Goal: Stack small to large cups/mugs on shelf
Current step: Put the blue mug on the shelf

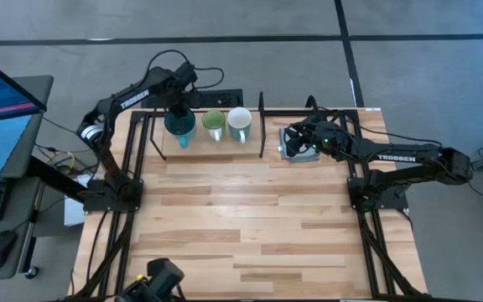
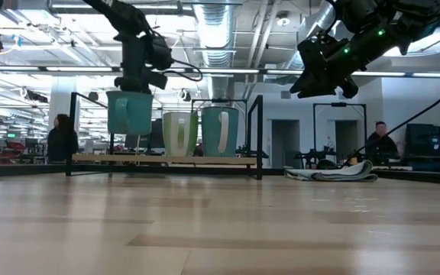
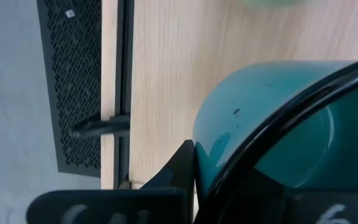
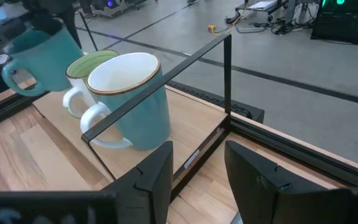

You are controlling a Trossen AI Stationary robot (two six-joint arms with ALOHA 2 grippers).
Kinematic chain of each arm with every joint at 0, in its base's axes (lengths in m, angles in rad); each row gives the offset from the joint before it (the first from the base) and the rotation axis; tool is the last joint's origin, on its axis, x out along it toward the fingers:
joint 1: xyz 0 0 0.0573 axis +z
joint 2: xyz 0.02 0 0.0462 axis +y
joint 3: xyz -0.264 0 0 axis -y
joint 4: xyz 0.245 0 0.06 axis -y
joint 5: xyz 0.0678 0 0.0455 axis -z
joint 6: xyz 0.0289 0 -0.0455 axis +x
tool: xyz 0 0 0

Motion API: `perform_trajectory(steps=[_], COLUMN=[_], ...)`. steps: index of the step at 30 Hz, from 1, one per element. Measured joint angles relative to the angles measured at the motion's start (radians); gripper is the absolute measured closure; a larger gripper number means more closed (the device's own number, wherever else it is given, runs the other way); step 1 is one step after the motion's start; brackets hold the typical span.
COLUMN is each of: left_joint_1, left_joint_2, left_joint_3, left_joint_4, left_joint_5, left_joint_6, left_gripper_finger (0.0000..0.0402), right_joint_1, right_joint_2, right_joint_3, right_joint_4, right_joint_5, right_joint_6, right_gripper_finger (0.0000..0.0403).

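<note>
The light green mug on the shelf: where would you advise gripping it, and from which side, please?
Probably its rim wall, from straight above, one finger inside. The light green mug stands upright, mouth open, with the white mug close on one side and the teal mug, held in the left pincer, on the other, so sideways approaches look cramped.

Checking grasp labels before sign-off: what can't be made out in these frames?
- Left wrist view: the teal mug fills the lower right of the picture, and the right edge cuts off part of the mug.
- High view: the left arm covers the teal mug's rim and handle.
- High view: the right end effector hides most of the grey cloth under it.
- Low view: the inside of the green mug; the camera sits too low.
</note>
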Motion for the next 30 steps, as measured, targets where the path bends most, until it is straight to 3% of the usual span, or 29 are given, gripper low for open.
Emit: perform_trajectory(steps=[11,30], left_joint_1=[0.002,0.029], left_joint_2=[0.047,0.108], left_joint_3=[0.000,0.000], left_joint_4=[0.052,0.035], left_joint_5=[0.075,0.085], left_joint_6=[0.024,0.002], left_gripper_finger=[0.0389,0.0389], right_joint_1=[0.000,0.000], right_joint_2=[0.000,0.000], right_joint_3=[0.000,0.000], right_joint_4=[0.001,0.008], right_joint_5=[0.000,0.000], right_joint_6=[0.000,0.000], right_gripper_finger=[0.0236,0.0236])
